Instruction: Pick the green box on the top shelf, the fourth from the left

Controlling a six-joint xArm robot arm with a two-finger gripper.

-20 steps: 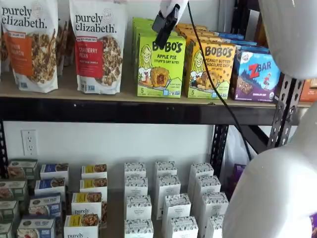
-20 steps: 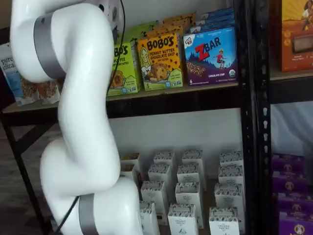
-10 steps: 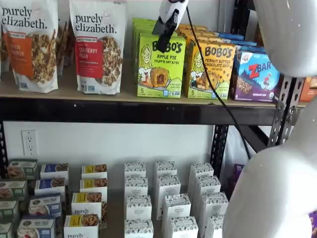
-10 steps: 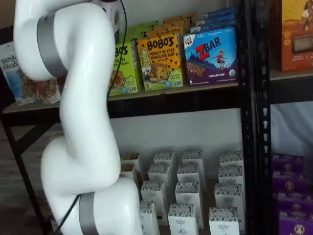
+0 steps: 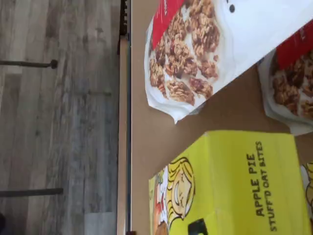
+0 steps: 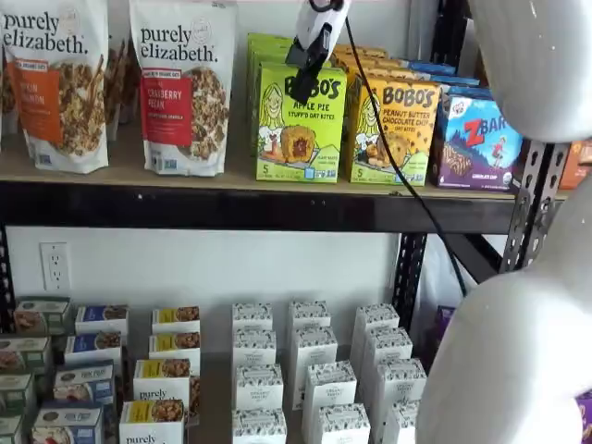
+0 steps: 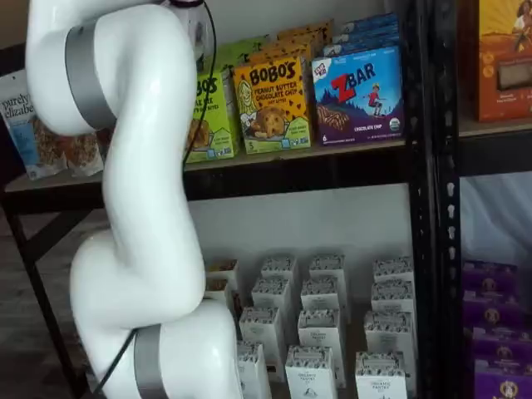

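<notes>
Lower than half a second ago, the claw [image 6: 302, 90] now hangs in front of the green box's [image 6: 300, 123] upper face on the top shelf [image 6: 231, 205]; its fingers are seen side-on, so I cannot tell whether they are parted. Beneath it in the wrist view, the green box [image 5: 239, 186] shows a blonde cartoon girl and "APPLE PIE STUFF'D OAT BITES", partly cut off. In the other shelf view the arm [image 7: 141, 166] hides the left part of the box [image 7: 209, 116].
</notes>
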